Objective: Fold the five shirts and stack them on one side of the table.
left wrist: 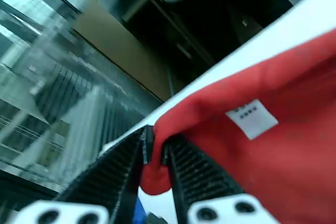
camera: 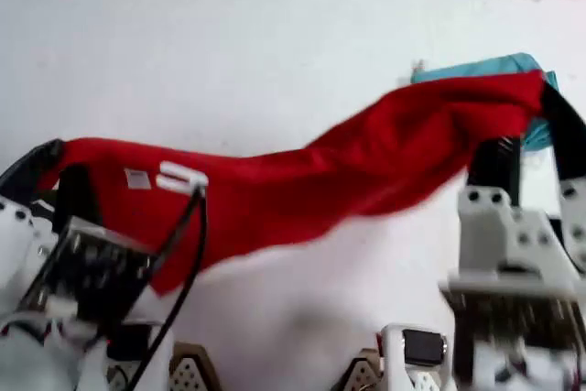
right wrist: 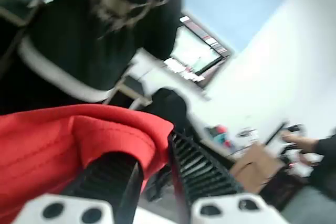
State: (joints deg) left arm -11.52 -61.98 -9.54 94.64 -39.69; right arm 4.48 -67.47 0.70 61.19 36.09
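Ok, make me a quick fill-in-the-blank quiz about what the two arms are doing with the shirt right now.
1. The stretched-out shirt is coloured ____.
2. The left gripper pinches it near its white ____.
3. The teal cloth near the right gripper lies on the white ____.
Missing words: red; label; table.

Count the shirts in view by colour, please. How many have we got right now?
Red shirt: 1, stretched between the left gripper and the right gripper
Teal shirt: 1, mostly hidden behind the red one
Total: 2
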